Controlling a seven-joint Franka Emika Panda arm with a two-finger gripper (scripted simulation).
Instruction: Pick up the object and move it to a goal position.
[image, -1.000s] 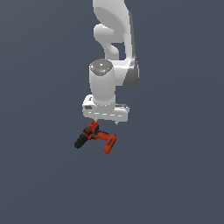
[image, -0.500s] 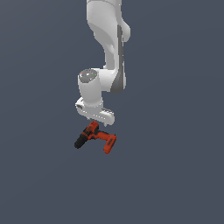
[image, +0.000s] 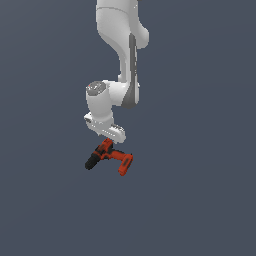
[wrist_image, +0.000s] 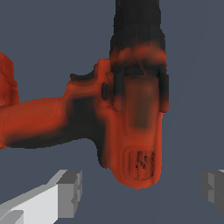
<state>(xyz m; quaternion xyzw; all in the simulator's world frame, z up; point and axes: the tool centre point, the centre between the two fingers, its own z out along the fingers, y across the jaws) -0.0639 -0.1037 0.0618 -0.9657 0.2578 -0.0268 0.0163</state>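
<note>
The red-orange drill (image: 111, 155) lies on its side on the dark grey floor, with its black chuck toward the exterior view's left and its battery base toward the right. My gripper (image: 106, 142) hangs straight down just above the drill's body. In the wrist view the drill (wrist_image: 131, 118) fills the frame, very close. My gripper (wrist_image: 142, 190) is open there: one grey fingertip (wrist_image: 70, 190) and the other at the frame's edge stand wide apart on either side of the drill's rear end. Neither touches it.
The white arm (image: 120, 60) rises above the drill. The plain dark grey floor (image: 200, 200) lies all around, with no other object in view.
The wrist and hand have shifted to the exterior view's left and turned, and now sit more directly over the drill's body. The drill has not moved.
</note>
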